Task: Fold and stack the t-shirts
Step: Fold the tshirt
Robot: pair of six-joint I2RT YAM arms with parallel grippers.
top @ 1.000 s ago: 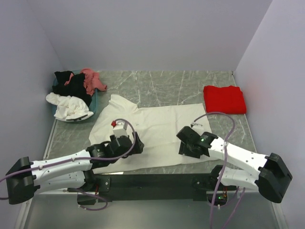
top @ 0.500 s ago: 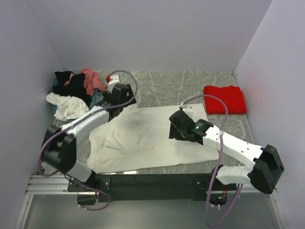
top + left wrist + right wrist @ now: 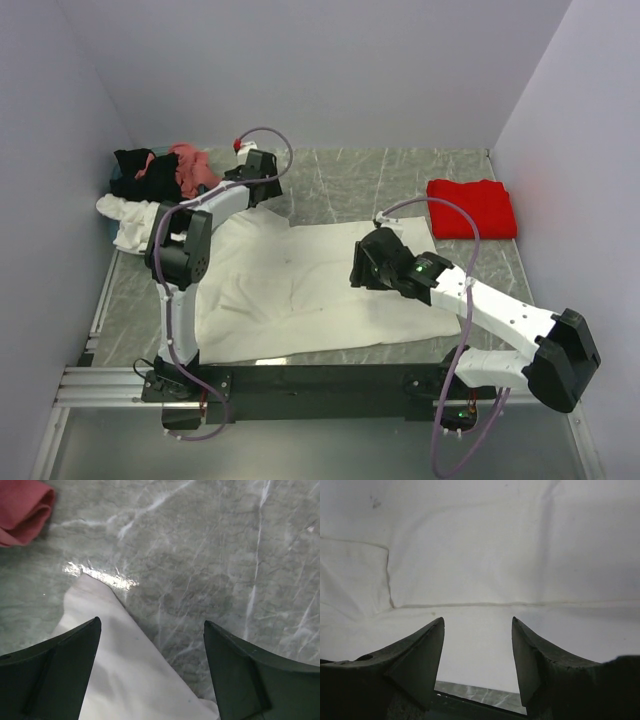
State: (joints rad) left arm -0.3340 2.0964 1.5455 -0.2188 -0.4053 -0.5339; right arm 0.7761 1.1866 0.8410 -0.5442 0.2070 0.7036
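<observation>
The large cream t-shirt [image 3: 300, 285] lies spread flat on the marble table. My left gripper [image 3: 262, 190] is open and empty above the shirt's far left corner [image 3: 95, 587], which shows between the jaws. My right gripper [image 3: 362, 265] is open and empty over the shirt's right middle [image 3: 480, 555]. A folded red t-shirt [image 3: 471, 208] lies at the far right. Black [image 3: 140, 170], pink [image 3: 190, 165] and white [image 3: 140, 222] t-shirts are heaped at the far left; the pink one also shows in the left wrist view [image 3: 22, 507].
A teal bin [image 3: 196, 215] holds the heap of shirts at the far left. Grey walls close in the table on three sides. A black rail [image 3: 320, 380] runs along the near edge.
My left arm swung from the near left edge out to the shirt's far left corner. My right gripper moved left and away over the shirt. The shirt's left side still lies creased.
</observation>
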